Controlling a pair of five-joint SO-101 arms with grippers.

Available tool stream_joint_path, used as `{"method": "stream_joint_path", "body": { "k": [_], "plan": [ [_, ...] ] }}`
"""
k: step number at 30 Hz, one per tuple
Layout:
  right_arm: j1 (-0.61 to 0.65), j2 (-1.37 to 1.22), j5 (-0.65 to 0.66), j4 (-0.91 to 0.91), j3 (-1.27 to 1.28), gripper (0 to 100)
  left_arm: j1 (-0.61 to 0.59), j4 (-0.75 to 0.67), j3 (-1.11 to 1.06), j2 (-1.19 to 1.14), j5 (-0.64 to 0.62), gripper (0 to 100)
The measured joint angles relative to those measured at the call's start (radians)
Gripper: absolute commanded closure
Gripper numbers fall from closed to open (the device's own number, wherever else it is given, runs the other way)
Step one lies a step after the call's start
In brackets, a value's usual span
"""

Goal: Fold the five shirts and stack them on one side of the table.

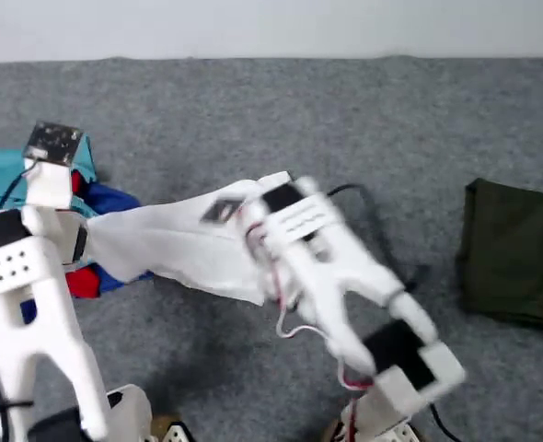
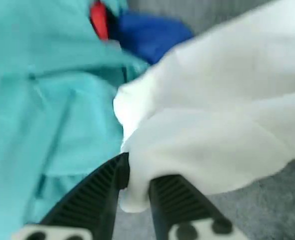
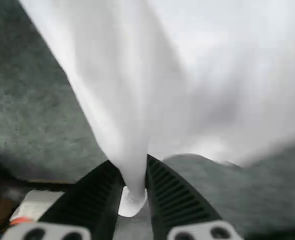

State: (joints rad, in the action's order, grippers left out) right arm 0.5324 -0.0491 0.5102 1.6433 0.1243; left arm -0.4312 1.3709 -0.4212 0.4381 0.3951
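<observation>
White fills both wrist views: the white shirt [image 1: 175, 244] is stretched between our two grippers, left of centre in the high view, over the grey table [image 1: 345, 120]. Our left gripper [image 2: 135, 175] is clamped on a bunched edge of the shirt [image 2: 212, 125], at the end nearest the heap at the frame's left edge. Our right gripper [image 3: 134, 172] pinches a hanging fold of it [image 3: 187, 75] at the other end, near the middle of the frame. The heap holds a teal shirt [image 1: 0, 175], a blue shirt [image 1: 110, 198] and a red shirt [image 1: 83, 283] (all crumpled, none folded). A green shirt [image 1: 515, 253] lies folded at the right edge, well apart from the rest.
</observation>
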Motion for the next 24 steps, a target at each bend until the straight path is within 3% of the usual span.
{"method": "stream_joint_path", "body": {
  "k": [4, 11, 18, 24],
  "plan": [
    [-0.123, 0.147, 0.101, 0.063, -0.19, 98.8, 0.094, -0.015, 0.061, 0.129, 0.0, 99],
    [-0.264, 0.244, 0.153, 0.077, -0.537, 98.8, 0.212, -0.196, 0.193, 0.281, 0.0, 99],
    [-0.328, 0.249, 0.169, 0.075, -0.836, 98.8, 0.279, -0.281, 0.384, 0.305, 0.0, 99],
    [-0.342, 0.253, 0.285, -0.014, -1.023, 98.8, 0.354, -0.281, 0.514, 0.313, 0.127, 99]
  ]
}}
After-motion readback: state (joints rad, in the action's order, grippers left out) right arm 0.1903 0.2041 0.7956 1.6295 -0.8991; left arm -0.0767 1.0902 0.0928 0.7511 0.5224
